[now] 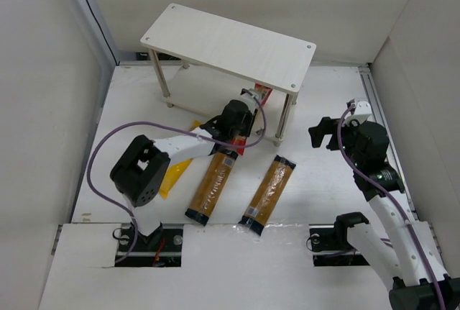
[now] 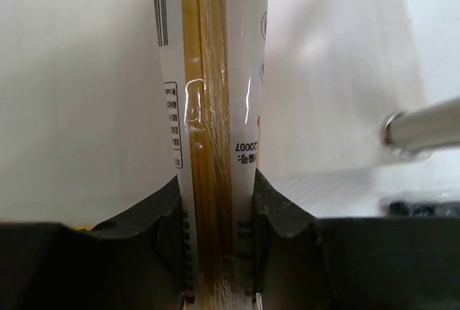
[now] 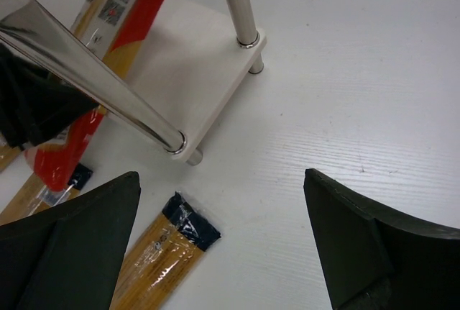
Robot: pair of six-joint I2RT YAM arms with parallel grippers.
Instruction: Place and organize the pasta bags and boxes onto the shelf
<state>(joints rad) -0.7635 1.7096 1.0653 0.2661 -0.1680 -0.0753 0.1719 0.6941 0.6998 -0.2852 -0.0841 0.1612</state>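
My left gripper (image 1: 248, 111) is shut on the red-and-orange pasta pack (image 1: 261, 97), whose far end reaches under the top board of the shelf (image 1: 230, 47), over its lower tier. In the left wrist view the pack (image 2: 215, 108) shows white sides and a clear strip of spaghetti, clamped between both fingers (image 2: 284, 216). Two clear bags of brown-orange spaghetti (image 1: 212, 188) (image 1: 267, 189) lie on the table in front of the shelf. A yellow bag (image 1: 172, 175) lies mostly hidden under the left arm. My right gripper (image 1: 327, 131) is open and empty, right of the shelf; its view shows one clear bag's dark end (image 3: 190, 227).
White walls enclose the table on the left, back and right. The shelf's metal legs (image 3: 93, 65) and lower board's corner (image 3: 208, 108) stand close in front of the right gripper. A shelf leg (image 2: 424, 126) shows right of the held pack.
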